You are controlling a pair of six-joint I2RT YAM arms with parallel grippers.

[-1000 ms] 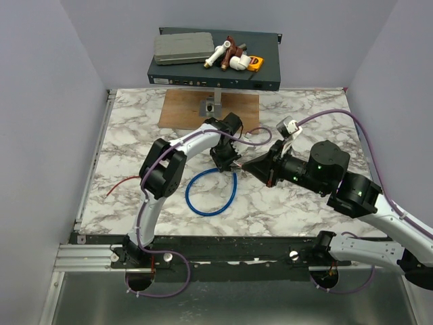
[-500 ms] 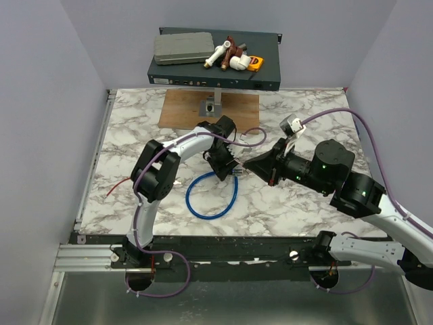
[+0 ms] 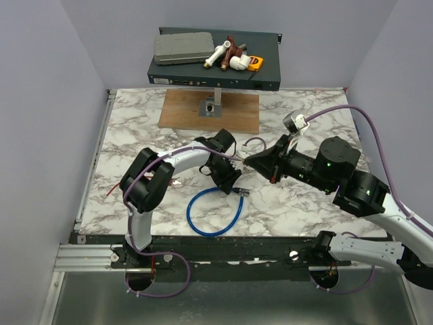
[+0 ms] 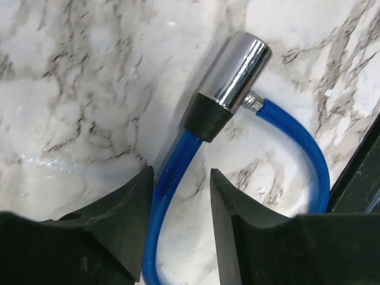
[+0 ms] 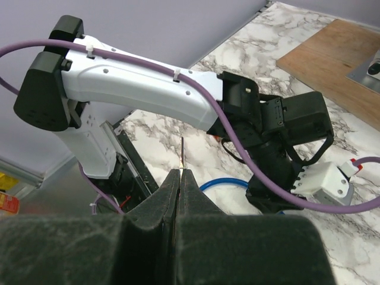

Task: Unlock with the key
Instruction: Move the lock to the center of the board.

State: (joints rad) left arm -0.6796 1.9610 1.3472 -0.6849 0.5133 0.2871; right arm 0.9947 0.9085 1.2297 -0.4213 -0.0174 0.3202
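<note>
Right wrist: key (image 5: 181,153) in right pincer (image 5: 180,173)

table (image 3: 135,128): white marble, grey veins
cable (image 4: 169,190): bright blue
plug (image 4: 237,65): shiny chrome, black collar
board (image 3: 183,108): brown
key (image 5: 181,155): silvery glint

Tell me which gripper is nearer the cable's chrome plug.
Left. The left gripper straddles the cable just behind the chrome plug; the right gripper is clear of it, farther back.
</note>
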